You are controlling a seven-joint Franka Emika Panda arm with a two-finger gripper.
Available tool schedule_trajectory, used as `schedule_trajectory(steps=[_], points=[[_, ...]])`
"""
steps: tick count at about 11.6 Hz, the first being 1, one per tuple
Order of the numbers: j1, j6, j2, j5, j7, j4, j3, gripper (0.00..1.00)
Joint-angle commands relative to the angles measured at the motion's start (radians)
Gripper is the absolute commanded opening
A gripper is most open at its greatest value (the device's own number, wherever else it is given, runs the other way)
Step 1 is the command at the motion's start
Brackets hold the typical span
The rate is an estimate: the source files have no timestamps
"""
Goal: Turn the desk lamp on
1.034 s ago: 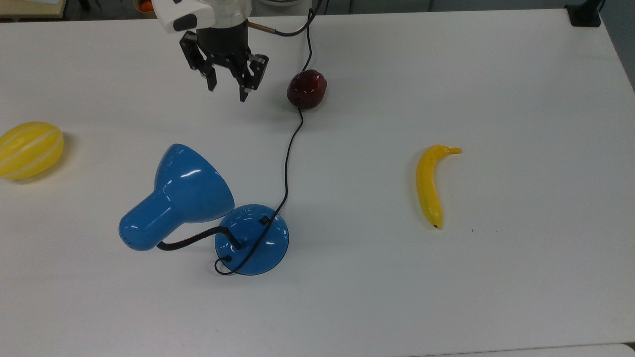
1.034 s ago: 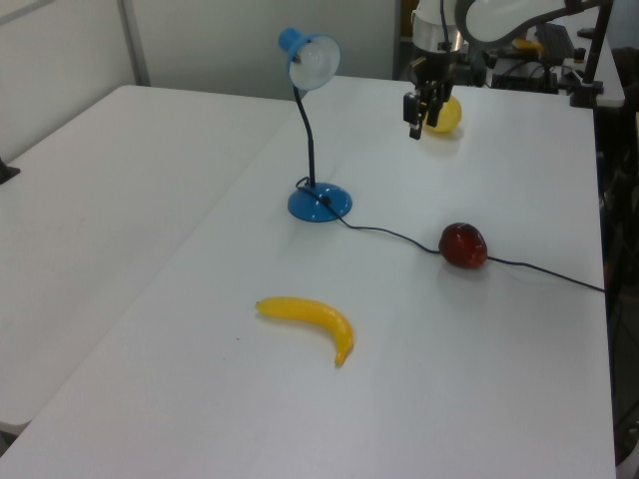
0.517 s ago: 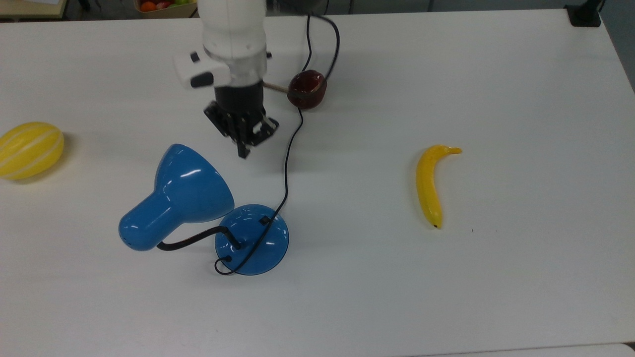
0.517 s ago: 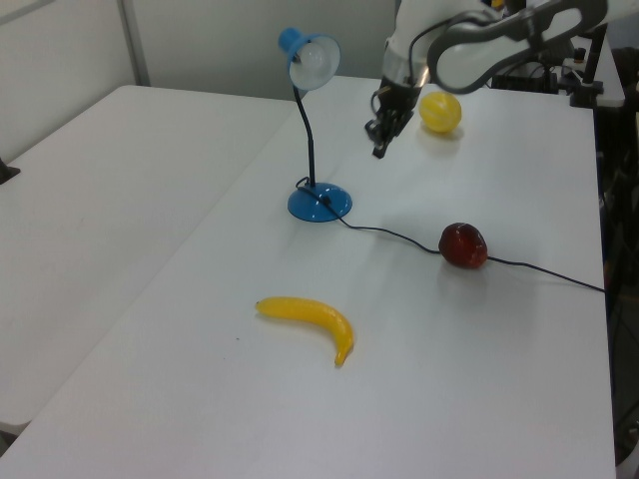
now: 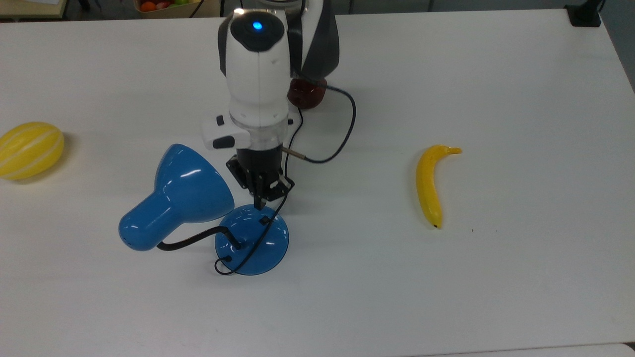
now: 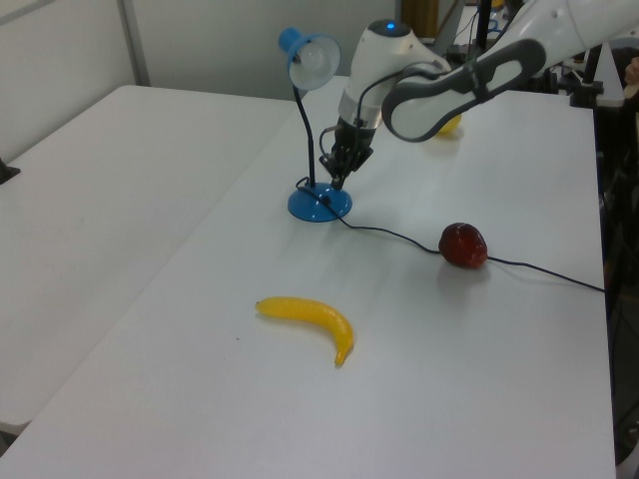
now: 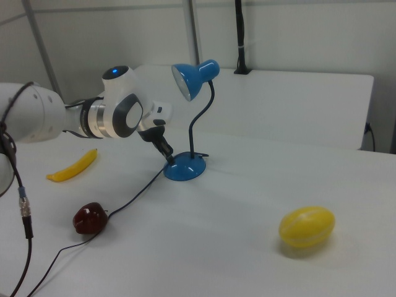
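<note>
The desk lamp stands mid-table, with a glossy blue cone shade [image 5: 183, 191], a black bendy neck [image 5: 193, 239] and a round blue base [image 5: 252, 240]. A small black switch [image 5: 265, 219] sits on the base's far side in the top view. My gripper [image 5: 258, 202] points down with its fingers together, the tip just over the base's rim, close beside the switch. The left view shows the gripper [image 6: 334, 181] right above the base [image 6: 319, 205], under the shade [image 6: 310, 56]. In the right view the gripper [image 7: 168, 158] meets the base [image 7: 185, 169] from the right view's left.
The lamp's thin black cord [image 5: 286, 163] runs from the base past a dark red fruit [image 6: 463, 245] toward the table's far edge. A banana [image 5: 429, 184] lies at the top view's right, a yellow melon [image 5: 30, 148] at the top view's left.
The arm has swept from the table's far side down toward the lamp base. The fingers, open a second ago, are now together. The lamp has not moved.
</note>
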Motion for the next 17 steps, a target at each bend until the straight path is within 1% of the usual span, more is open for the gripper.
schedule_trajectory(steps=[1,3,6,7,8,9,10,11,12,13,14,15,16,17], points=[[0.013,0.042,0.092,-0.109,0.14,0.094,-0.008,0.0],[0.013,0.077,0.111,-0.118,0.154,0.097,-0.01,0.0],[0.013,0.074,0.099,-0.118,0.153,0.096,-0.01,0.0],[0.011,0.073,0.067,-0.117,0.15,0.086,-0.008,0.0],[0.002,0.07,0.01,-0.117,0.146,0.045,-0.007,0.0],[-0.007,0.067,-0.066,-0.115,0.131,-0.037,-0.007,0.05],[-0.01,0.064,-0.142,-0.108,0.081,-0.115,-0.005,0.12],[-0.021,0.062,-0.229,-0.1,0.023,-0.21,-0.002,0.23],[-0.025,0.035,-0.307,-0.095,-0.016,-0.286,-0.001,0.47],[-0.025,-0.039,-0.373,-0.092,-0.03,-0.326,0.001,0.75],[-0.035,-0.133,-0.43,-0.089,-0.041,-0.346,0.001,1.0],[-0.051,-0.215,-0.481,-0.088,-0.089,-0.354,0.004,1.0],[-0.064,-0.299,-0.527,-0.062,-0.196,-0.365,0.004,1.0],[-0.084,-0.408,-0.564,0.007,-0.361,-0.36,0.004,1.0]])
